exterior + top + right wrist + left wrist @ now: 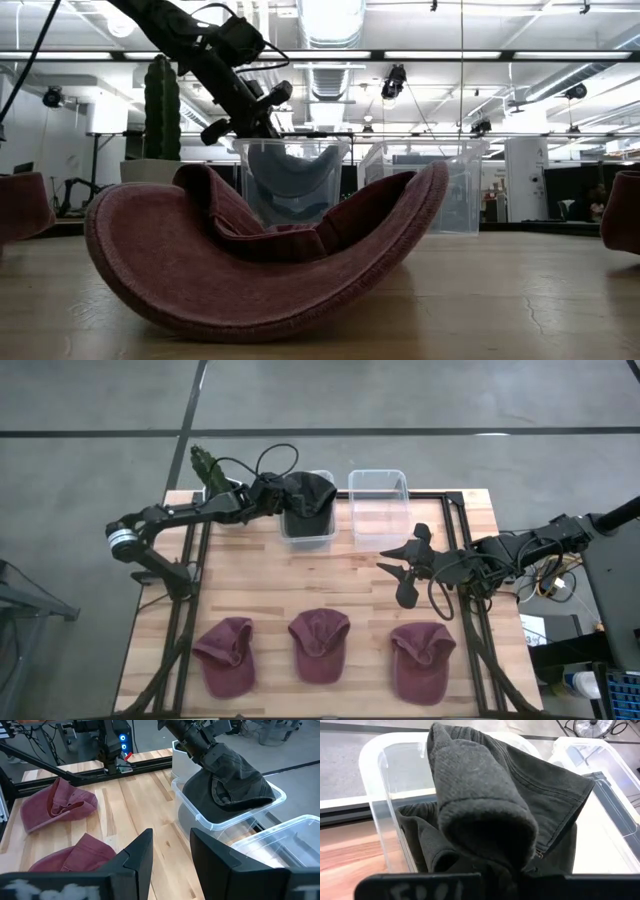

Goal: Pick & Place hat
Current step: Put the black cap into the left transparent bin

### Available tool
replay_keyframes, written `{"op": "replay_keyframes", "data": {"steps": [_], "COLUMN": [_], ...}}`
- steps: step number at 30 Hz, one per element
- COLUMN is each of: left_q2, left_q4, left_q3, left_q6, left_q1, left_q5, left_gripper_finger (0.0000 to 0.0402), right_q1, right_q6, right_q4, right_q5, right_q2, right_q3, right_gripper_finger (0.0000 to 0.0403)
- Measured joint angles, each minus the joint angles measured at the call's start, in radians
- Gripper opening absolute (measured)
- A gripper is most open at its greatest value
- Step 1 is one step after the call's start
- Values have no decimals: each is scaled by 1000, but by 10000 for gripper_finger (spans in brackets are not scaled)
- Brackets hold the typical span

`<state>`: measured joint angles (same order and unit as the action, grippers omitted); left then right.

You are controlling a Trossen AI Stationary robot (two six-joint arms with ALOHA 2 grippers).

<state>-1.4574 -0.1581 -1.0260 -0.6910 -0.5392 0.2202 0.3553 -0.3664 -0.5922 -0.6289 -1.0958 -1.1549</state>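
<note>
The left gripper (272,493) grips a soft dark hat (308,500) slumped over the rim of the left clear plastic bin (307,535). Beside it sits a second bin (378,510). The right gripper (405,568), fingers partly open, hovers over bare wood; three maroon caps (319,645) line the near edge

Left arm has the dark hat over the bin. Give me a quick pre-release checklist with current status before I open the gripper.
1. Dark hat over the left bin: ok.
2. Hat fully inside the rim: not ok, it drapes over the edge.
3. Left gripper grip on the hat: ok, clamped.
4. Right gripper away from the bins: ok, open over bare table.
5. Right bin unobstructed: ok.
6. Three maroon hats waiting at the near edge: ok.
</note>
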Motion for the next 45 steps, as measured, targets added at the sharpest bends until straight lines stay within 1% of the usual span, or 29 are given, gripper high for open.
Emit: {"op": "replay_keyframes", "data": {"steps": [4, 6, 9, 14, 18, 26, 30, 35, 38, 40, 45], "left_q2": [0, 0, 1, 1, 3, 3, 3, 3, 3, 3, 0], "left_q4": [0, -3, -21, -47, -54, -72, -107, -177, -178, -179, -206], "left_q3": [0, 0, 0, 0, -6, -73, -116, -168, -186, -189, -166], "left_q6": [6, 6, 7, 31, 82, 213, 254, 271, 276, 276, 271], "left_q1": [0, 0, 0, 0, 0, 0, -1, -1, 0, 4, 5], "left_q5": [0, 0, 0, -9, -22, -20, -13, -11, -12, -15, -60], "left_gripper_finger": [31, 42, 73, 137, 165, 170, 170, 170, 170, 170, 170], "right_q1": [0, 0, 0, 0, 0, 0, 0, 0, 0, 0, 0], "right_q6": [0, 0, 0, 3, 3, 3, 3, 3, 4, 7, 9], "right_q4": [0, 0, 0, 0, 0, 0, 0, 0, 0, 0, 0], "right_q5": [0, 0, 0, 0, 0, 0, 0, 0, 0, 0, 0], "right_q2": [0, 0, 0, 0, 0, 0, 0, 0, 0, 0, 0], "right_q3": [0, 0, 0, 0, 0, 0, 0, 0, 0, 0, 0], "right_gripper_finger": [123, 123, 123, 123, 123, 123, 123, 123, 123, 123, 123]}}
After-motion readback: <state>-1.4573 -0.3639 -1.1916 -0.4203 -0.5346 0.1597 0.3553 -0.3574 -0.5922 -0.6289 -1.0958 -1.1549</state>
